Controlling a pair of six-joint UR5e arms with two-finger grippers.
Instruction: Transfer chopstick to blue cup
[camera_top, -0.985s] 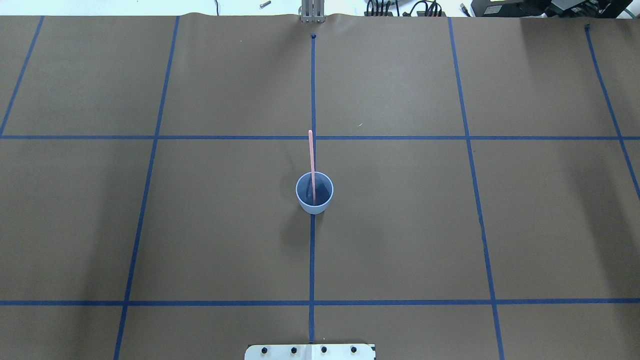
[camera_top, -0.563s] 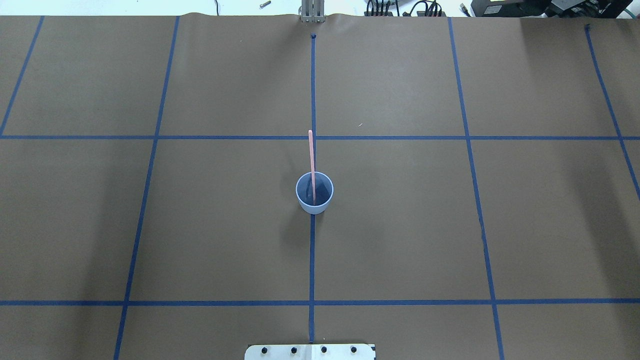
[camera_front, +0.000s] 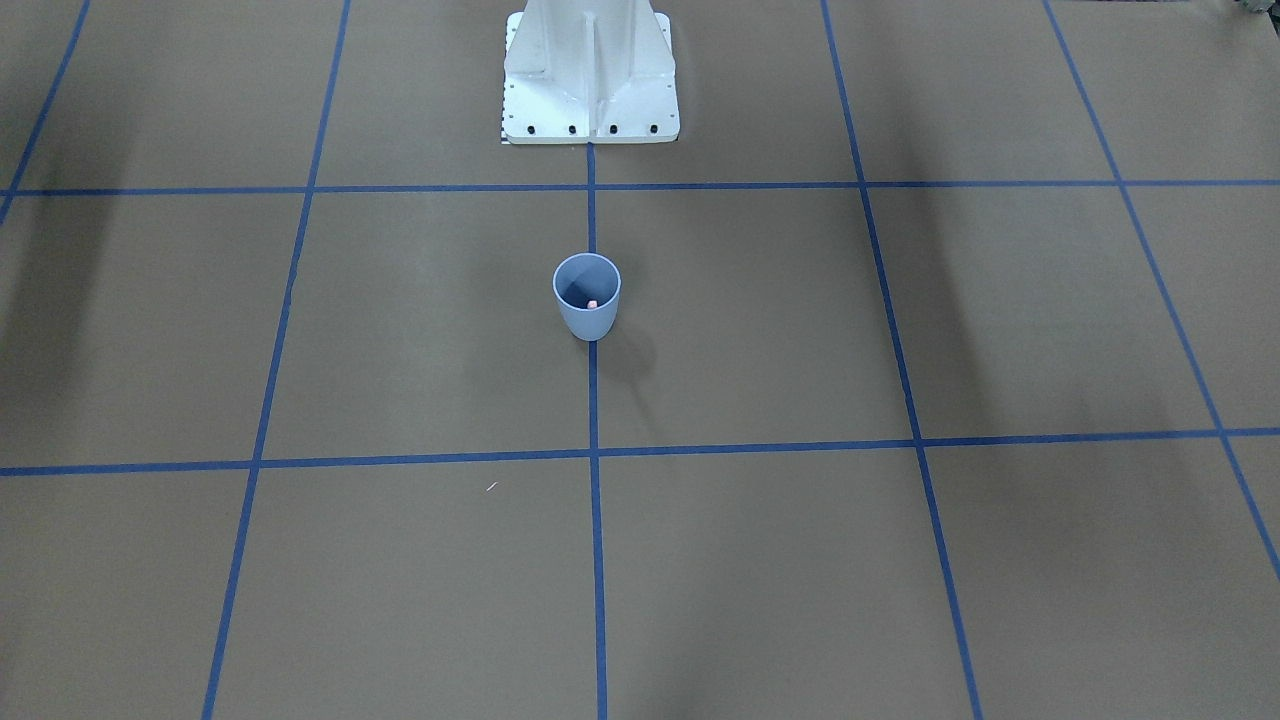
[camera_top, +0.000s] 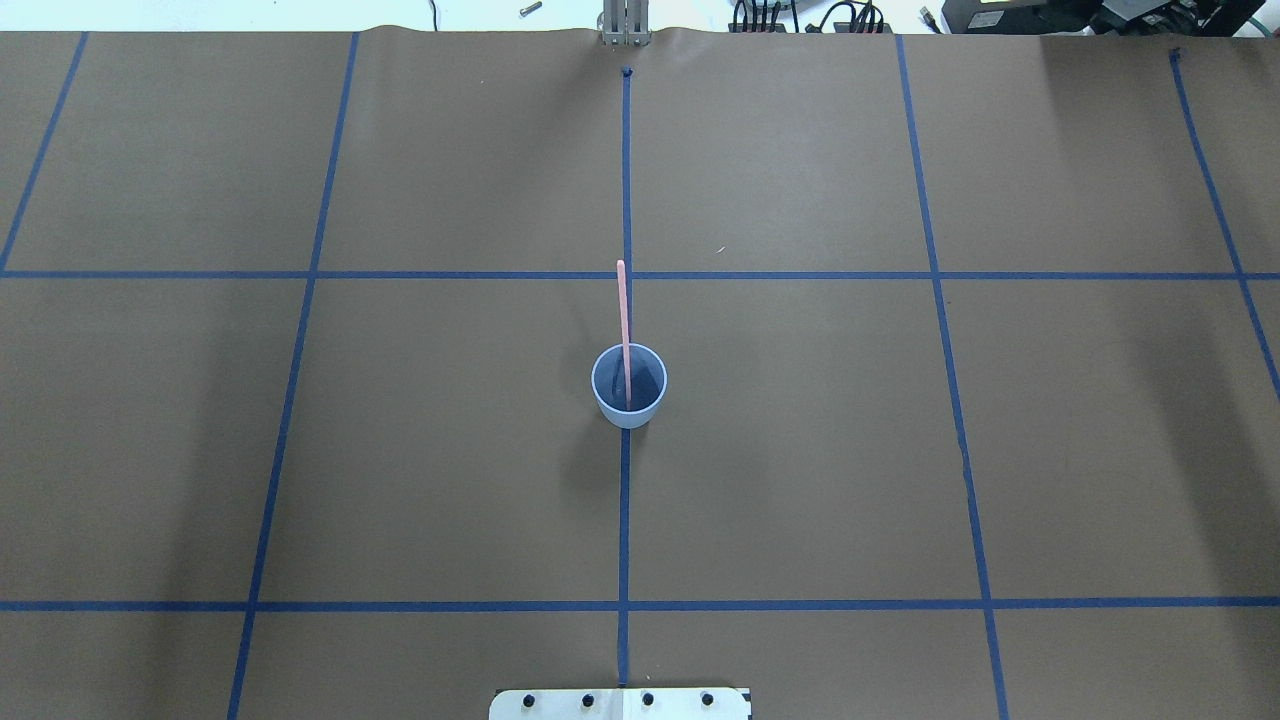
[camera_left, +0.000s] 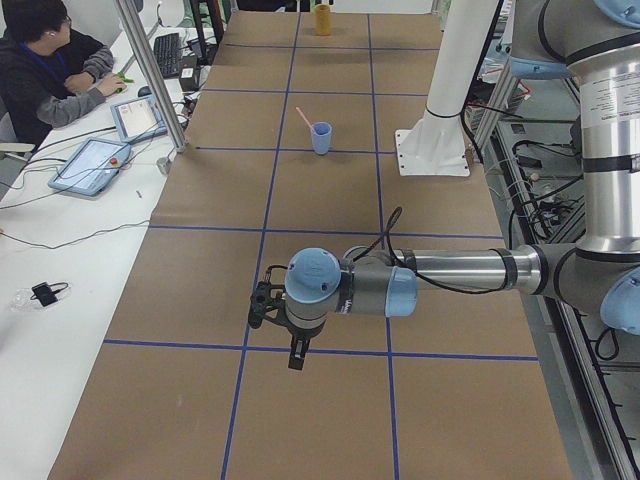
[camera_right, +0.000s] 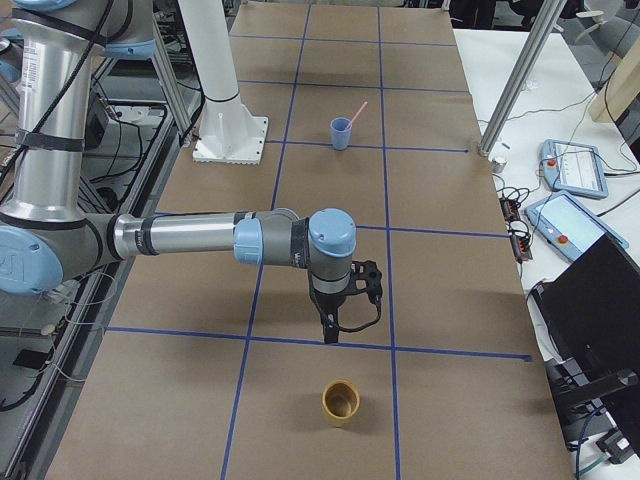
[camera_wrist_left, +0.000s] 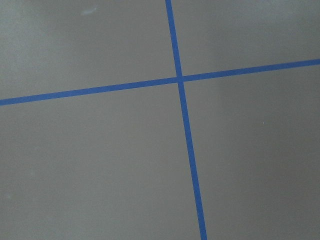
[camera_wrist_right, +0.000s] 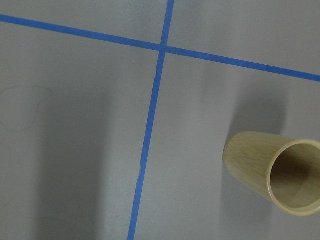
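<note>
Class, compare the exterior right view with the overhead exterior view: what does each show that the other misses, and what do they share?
Only exterior right: the robot's right arm stretched over the table, its right gripper pointing down, and a tan wooden cup standing apart from it. Only overhead: the inside of the pale blue plastic cup, with the slim pink chopstick reaching down into it. Both: that cup holding the leaning chopstick on the brown table crossed by blue tape lines.

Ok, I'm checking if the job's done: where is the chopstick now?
In the overhead view the chopstick stands in the blue cup at the middle of the table, on the centre tape line, leaning toward the far side.
</note>
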